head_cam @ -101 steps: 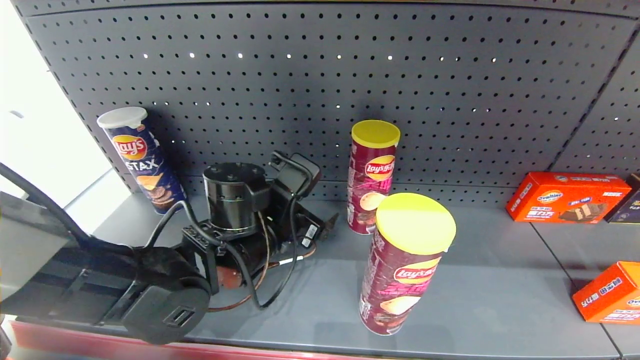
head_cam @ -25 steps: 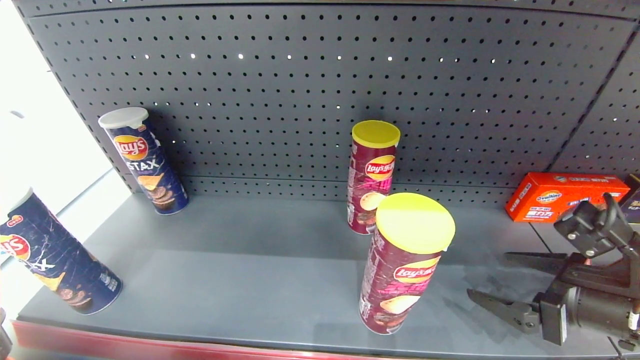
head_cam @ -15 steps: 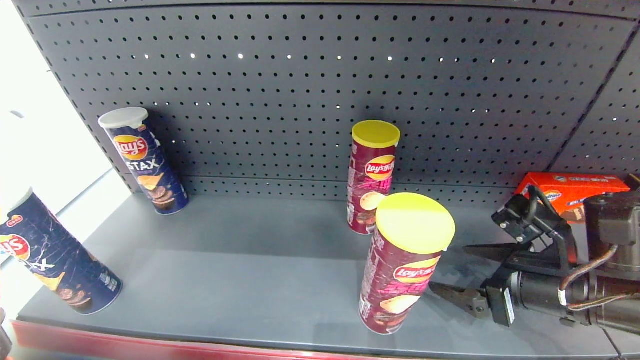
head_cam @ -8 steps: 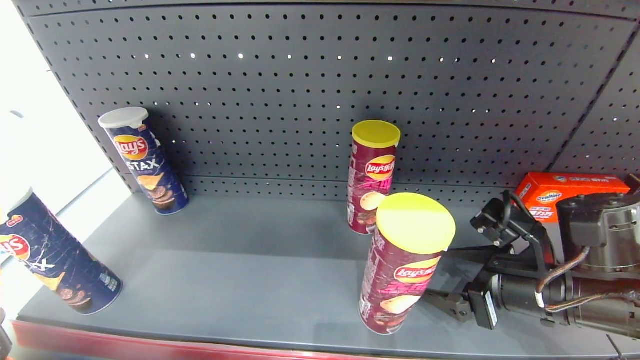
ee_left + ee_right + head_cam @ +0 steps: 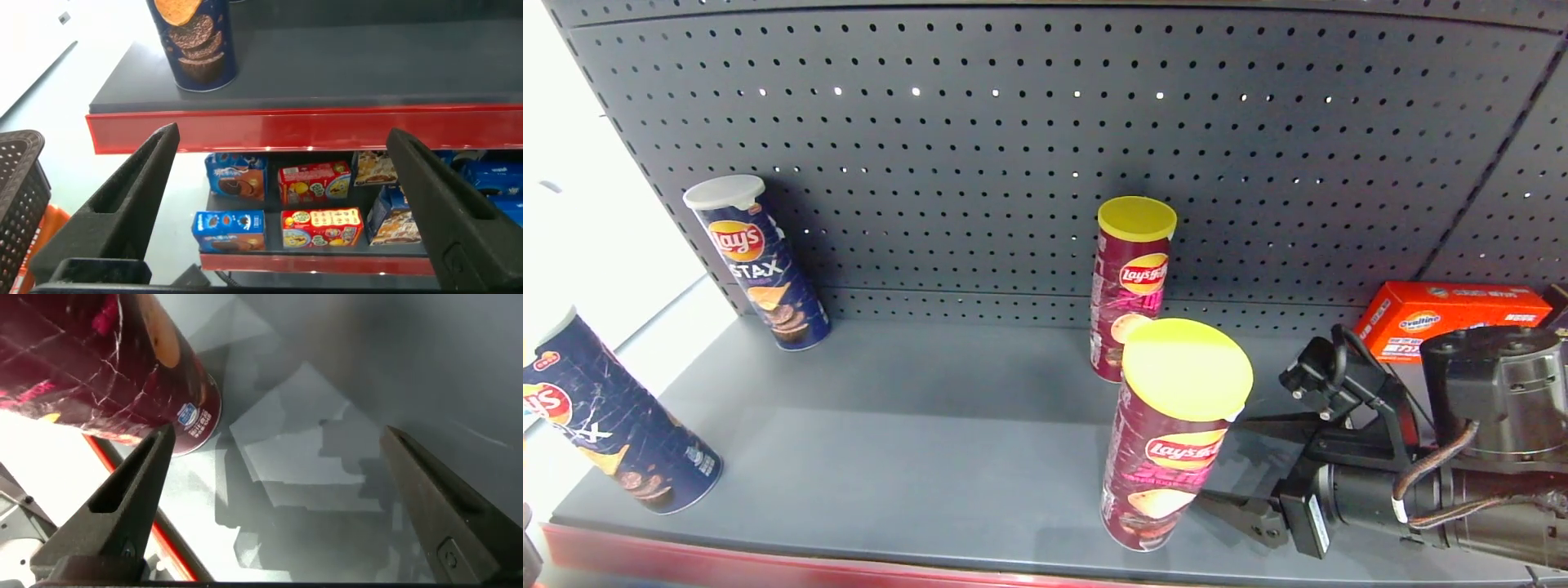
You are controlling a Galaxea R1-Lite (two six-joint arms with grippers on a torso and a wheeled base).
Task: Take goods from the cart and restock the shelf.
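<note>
— Maroon front can (image 5: 1168,453) with a yellow lid: where does it stand?
— On the grey shelf (image 5: 931,457), near its front edge, just ahead of a second maroon can (image 5: 1131,286) set against the pegboard back (image 5: 1013,147).
— And the right tool (image 5: 278,437)?
— Low on the shelf, at the front can's right, fingers spread wide, holding nothing. In the right wrist view one fingertip (image 5: 159,445) lies just beside the can's base; contact cannot be judged. The can sits off to that finger's side, not centred in the gap.
— What surrounds it?
— A back blue can (image 5: 756,261) at the left rear and a front blue can (image 5: 617,425) at the front left corner, both well apart from the maroon pair. An orange box (image 5: 1454,314) lies at the back right, partly hidden by the right arm.
— The left tool (image 5: 278,155)?
— In front of the shelf, fingers wide, empty, facing the shelf's red front lip (image 5: 302,131). The front blue can's top is cropped there; boxed goods (image 5: 315,184) stand on a lower shelf, and a dark basket (image 5: 20,188) is only partly in frame.
</note>
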